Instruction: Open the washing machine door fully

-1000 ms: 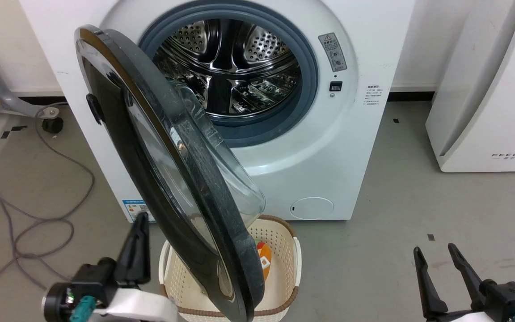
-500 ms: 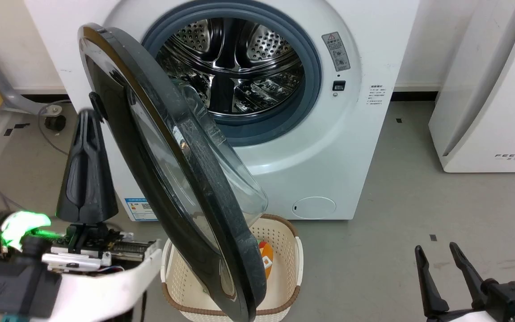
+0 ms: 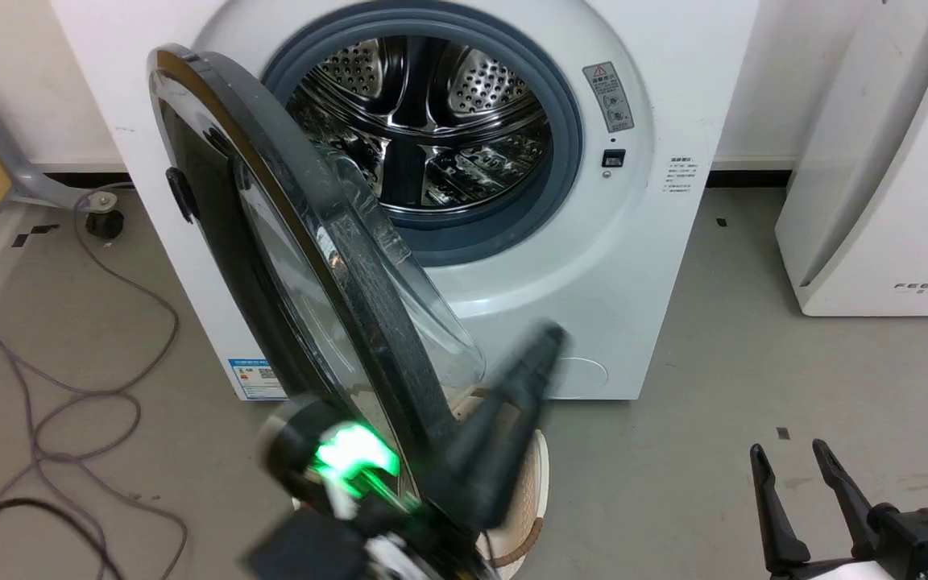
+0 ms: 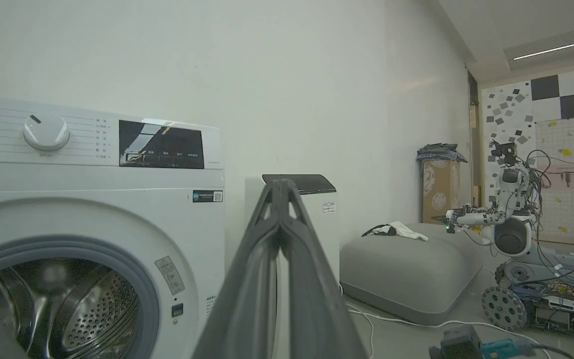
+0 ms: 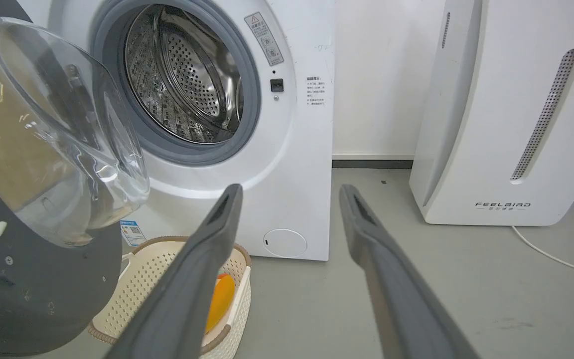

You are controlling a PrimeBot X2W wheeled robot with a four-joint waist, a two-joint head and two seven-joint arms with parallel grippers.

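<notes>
Grey floor [image 3: 714, 362], white wall behind, loose cable [image 3: 109, 274] trailing at the left. Washer [image 3: 617, 266] against the wall, drum [image 3: 424, 121] exposed. Door [image 3: 206, 242] hinged at the left, about half open, nearly edge-on to the head camera, lower rim hanging above a basket [image 5: 142, 279] just in front of the washer.

Risks, as a judgement only. Left gripper [image 3: 548, 338] smeared in the head view, a sign of speed, crossing in front of the door's lower rim with tips aimed up at the washer's front, on the side of the glass bowl [image 5: 53, 139]. Contact with the door: cannot tell through the blur.
- Could hit the glass or rim hard at that pace.
- Could skid off the curved bowl when pushing with narrow closed tips, leaving the door short of full swing.
- Could clip the basket with the wrist, low and just above it.
- Could catch on the rim and drag the door back toward the drum.

Jaws. Left: pressed fully together in the left wrist view, nothing between them, pointing past the washer's right edge toward a white appliance [image 3: 875, 161]. Right gripper [image 3: 786, 451]: low at the right, well apart from the door, jaws spread wide, empty, touching nothing, aimed at the washer's lower front.
</notes>
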